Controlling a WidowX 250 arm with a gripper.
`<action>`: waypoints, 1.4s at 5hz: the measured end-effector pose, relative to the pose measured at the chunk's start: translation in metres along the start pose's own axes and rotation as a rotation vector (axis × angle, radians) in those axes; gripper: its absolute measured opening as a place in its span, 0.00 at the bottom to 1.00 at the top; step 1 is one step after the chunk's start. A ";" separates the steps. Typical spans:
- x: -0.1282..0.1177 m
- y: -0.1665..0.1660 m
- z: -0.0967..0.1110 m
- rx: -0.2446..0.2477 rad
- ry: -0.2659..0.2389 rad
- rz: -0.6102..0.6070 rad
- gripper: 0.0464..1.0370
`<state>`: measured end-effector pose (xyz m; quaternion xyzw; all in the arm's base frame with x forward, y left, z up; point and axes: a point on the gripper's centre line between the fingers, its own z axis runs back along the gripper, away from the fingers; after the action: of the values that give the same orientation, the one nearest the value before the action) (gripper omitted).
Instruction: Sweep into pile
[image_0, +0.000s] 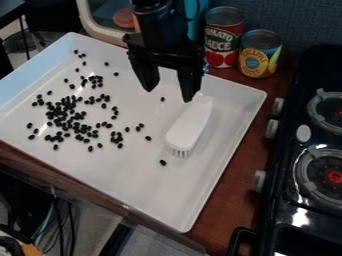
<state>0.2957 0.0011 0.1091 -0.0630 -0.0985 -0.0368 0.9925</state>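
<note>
The fingers (189, 82) of the black gripper (168, 96) stand wide apart, with nothing held between them. We see them pointing down over the far part of the white tray (143, 177), right of its middle.

The white brush (192, 122) lies in the right half of the tray, its handle towards the far side, near the right fingertip, and its bristles at the near end. Most of the black beans (65, 113) lie in a loose, uneven cluster in the left half, with others strewn around it and a few towards the far left corner. We find one bean near the left side of the brush, another just off its bristle end, and one more between the cluster and the handle.

The tray rests on the brown desk (249, 150). Beyond its far right side stand a red can (220, 42) and a yellow can (259, 55), side by side. To the right we have the black stove (284, 200).
</note>
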 end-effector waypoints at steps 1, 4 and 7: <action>-0.002 0.000 -0.007 -0.006 0.023 0.009 0.96; 0.025 -0.003 -0.037 -0.016 0.029 0.080 0.96; 0.019 0.002 -0.073 0.087 0.009 -0.041 0.96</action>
<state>0.3281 -0.0072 0.0418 -0.0178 -0.0965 -0.0530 0.9938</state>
